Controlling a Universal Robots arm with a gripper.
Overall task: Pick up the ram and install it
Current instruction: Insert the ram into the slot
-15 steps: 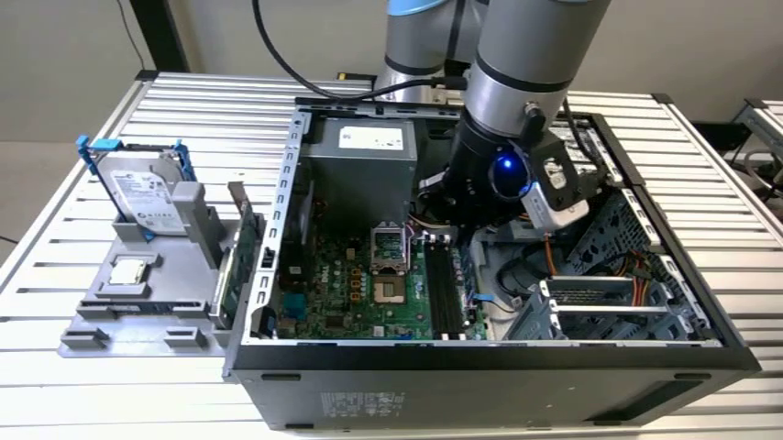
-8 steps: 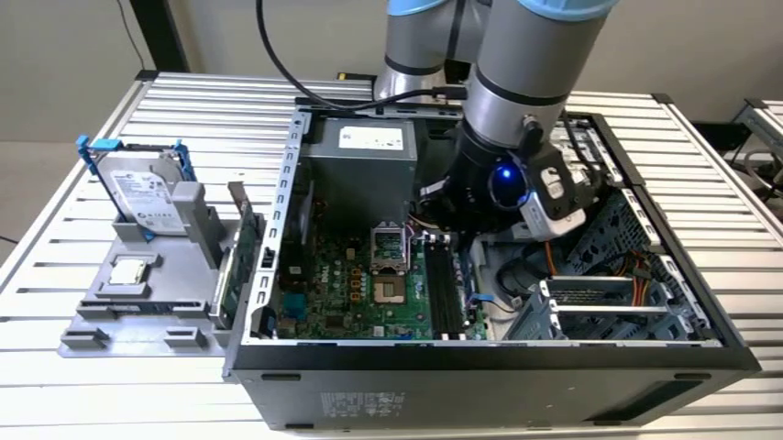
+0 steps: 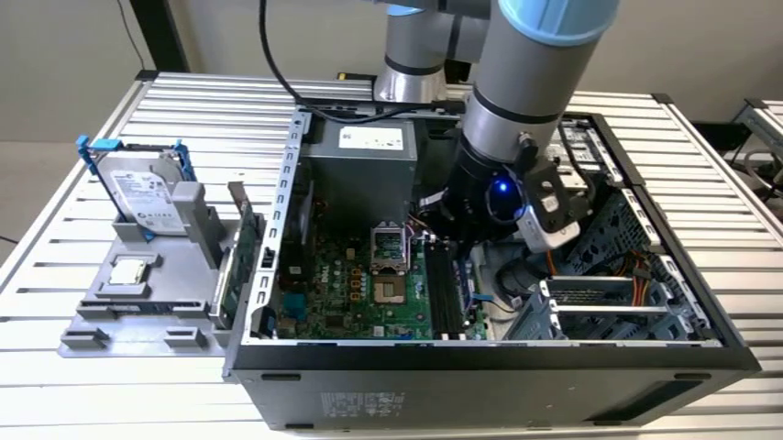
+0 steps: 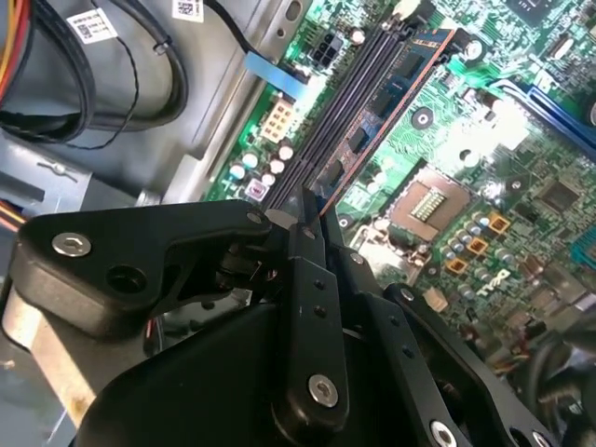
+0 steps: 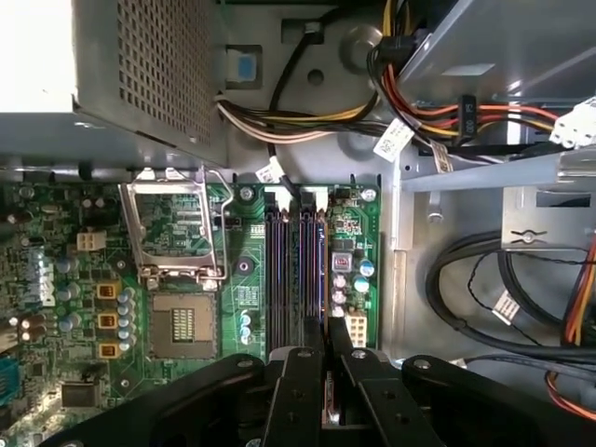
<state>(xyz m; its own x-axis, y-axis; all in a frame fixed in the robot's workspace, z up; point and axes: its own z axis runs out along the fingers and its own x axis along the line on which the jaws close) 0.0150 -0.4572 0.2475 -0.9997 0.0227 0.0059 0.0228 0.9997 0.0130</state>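
My gripper (image 4: 312,209), black and linked by bolted arms, has its fingers (image 4: 307,270) closed on the ram (image 4: 391,98), a thin dark stick with black chips, standing on edge along the black memory slots (image 4: 340,107) of the green motherboard (image 4: 484,140). Beside the slots lies the open processor socket (image 4: 433,200). Black cables (image 4: 102,84) curl over the grey case floor.
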